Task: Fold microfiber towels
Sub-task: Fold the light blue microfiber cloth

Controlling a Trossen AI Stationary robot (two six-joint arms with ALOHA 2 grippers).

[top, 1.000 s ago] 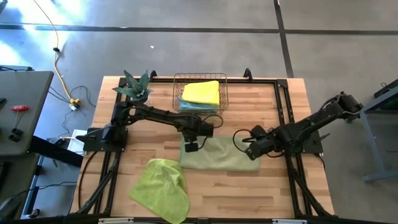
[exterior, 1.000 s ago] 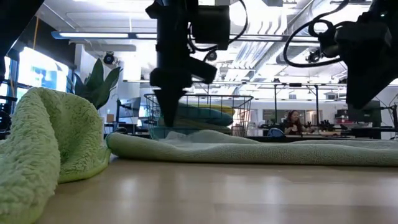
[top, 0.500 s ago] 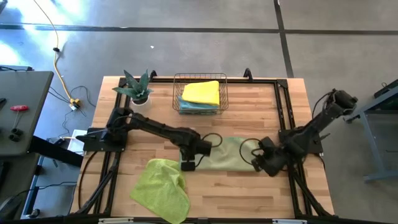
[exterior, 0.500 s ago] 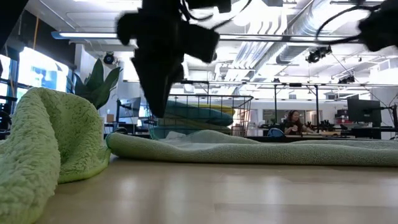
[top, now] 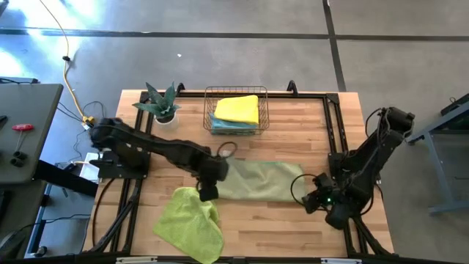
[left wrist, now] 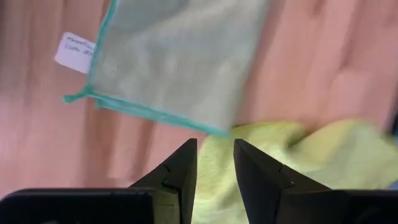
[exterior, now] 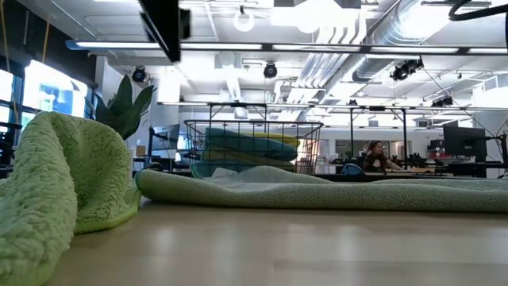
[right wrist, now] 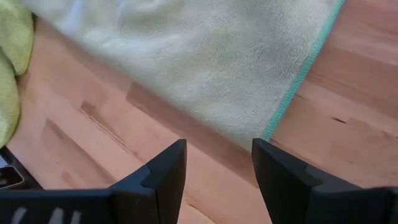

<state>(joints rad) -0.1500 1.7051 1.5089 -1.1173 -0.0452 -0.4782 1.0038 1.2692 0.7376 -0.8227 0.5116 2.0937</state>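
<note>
the bench (top: 293, 227) is pale wooden planks with a black frame round its edges, standing on a grey concrete floor (top: 220, 59) crossed by dark seams. a yellow cable (top: 69, 81) trails over the floor beyond the bench's plant-side corner. across the bench at its own level, the room opens into a bright hall with white ducts and strip lights, and a person (exterior: 373, 156) sits far back at a desk.

a wire basket (top: 235, 110) stands at the far edge of the bench and serves as the landmark. inside it a yellow towel (top: 237, 108) lies folded on top of a light blue towel (top: 220, 125). a spiky potted plant (top: 160, 103) stands beside the basket. just in front of the basket the pale sage towel (top: 260, 180) lies flat, folded into a long strip, its teal hem and a white label showing. farther from the basket, touching that strip's corner, the lime green towel (top: 192, 220) sits crumpled in a heap.

the left gripper (top: 208, 192) hangs over the spot where the two towels meet, jaws a little apart and holding nothing. the right gripper (top: 314, 202) hovers off the sage strip's other end, jaws partly open, empty.
</note>
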